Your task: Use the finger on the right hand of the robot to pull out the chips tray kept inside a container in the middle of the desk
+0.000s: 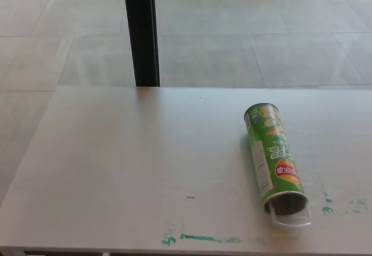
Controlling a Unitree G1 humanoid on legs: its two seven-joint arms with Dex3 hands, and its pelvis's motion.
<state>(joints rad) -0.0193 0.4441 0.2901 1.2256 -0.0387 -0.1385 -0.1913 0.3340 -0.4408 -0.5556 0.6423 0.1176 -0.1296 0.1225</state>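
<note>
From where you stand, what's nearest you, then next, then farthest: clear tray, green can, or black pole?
No hand shows; ranked from the desk's near edge.
1. clear tray, front right.
2. green can, right side.
3. black pole, behind the desk, left of middle.

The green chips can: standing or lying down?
Lying on its side: the green cylindrical chips can rests lengthwise on the white desk.

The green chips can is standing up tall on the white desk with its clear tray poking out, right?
Not quite. The head view shows the green cardboard chips can lying on its side on the white desk, with its clear plastic tray poking out of the open end.
</note>
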